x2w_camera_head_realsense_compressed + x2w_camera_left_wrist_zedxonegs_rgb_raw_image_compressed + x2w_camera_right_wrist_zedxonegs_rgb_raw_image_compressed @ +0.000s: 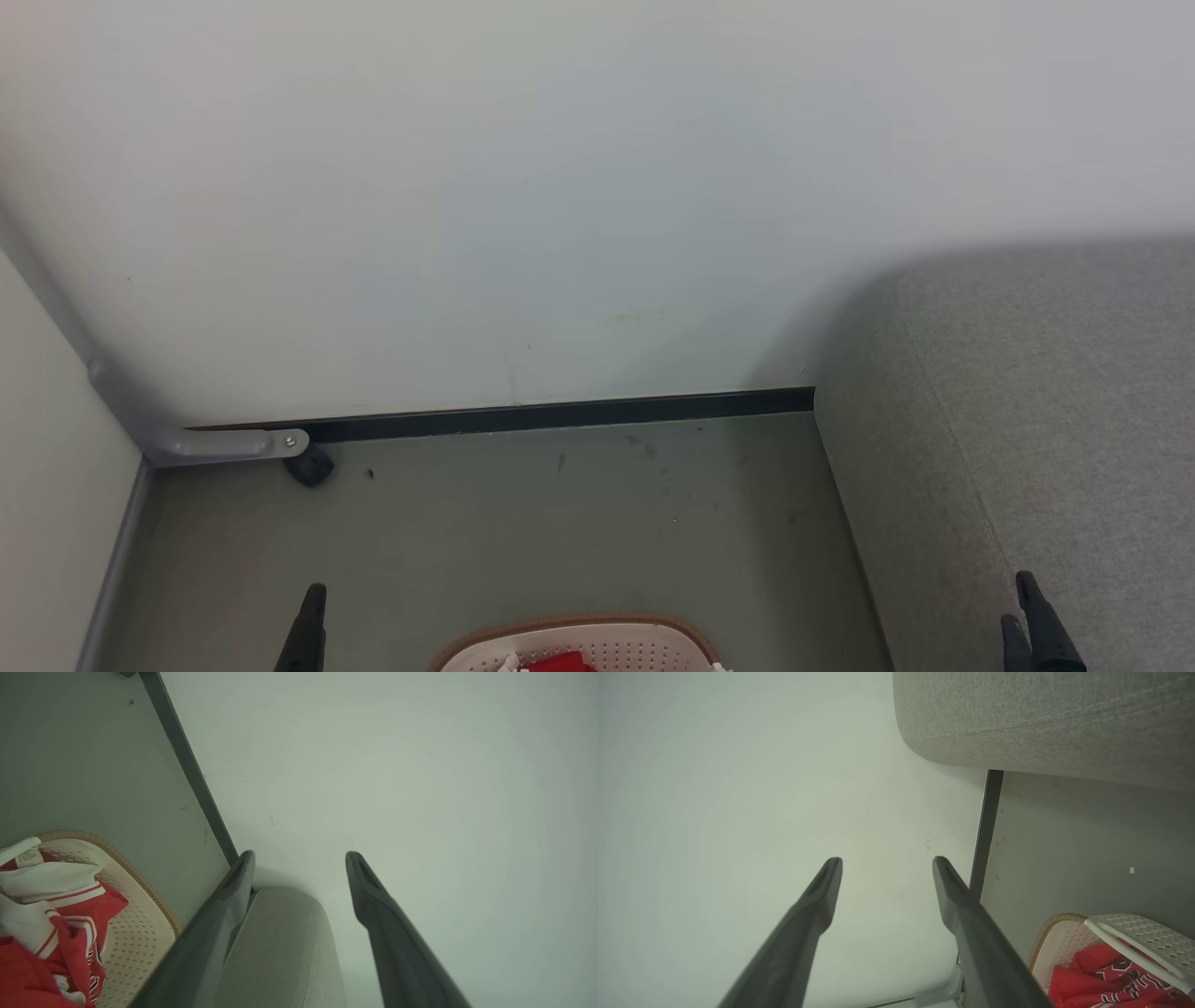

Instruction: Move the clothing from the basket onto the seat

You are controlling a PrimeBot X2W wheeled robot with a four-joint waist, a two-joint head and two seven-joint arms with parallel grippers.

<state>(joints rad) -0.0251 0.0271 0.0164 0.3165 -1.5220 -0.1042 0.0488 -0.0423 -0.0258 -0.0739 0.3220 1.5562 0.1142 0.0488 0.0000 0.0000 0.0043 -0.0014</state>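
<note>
Left hand: spread as wide as it goes, gripping nothing, fingers aimed at the pale wall, with the rounded corner of the grey seat lying between them in the left wrist view. Right hand: likewise fully spread and bare, pointed at the same wall. Neither one touching cloth.

Red clothing heaped inside the basket, a white-trimmed jersey uppermost with a label showing at one fold. Nothing yet on the seat. Basket standing on the grey-green floor, just at the bottom edge of the head view and between the two hands, with the seat close by on the robot's right.

Judged to be the very start: reach down, pinch a fold, lift, swing right, let go.

Likely troubles from here:
- Pinching too shallow a fold, then losing the slippery jersey on the lift and dropping it on the floor short of the seat.
- Closing on the white side handle or the perforated wall along with the cloth, and so dragging or tipping the light basket.
- Lifting one garment while tangled with the other, trailing the second over the rim.
- Reaching half-blind, with so little of the basket in the head view.
- Letting go too near the seat's rounded edge, inviting a slide off.
</note>
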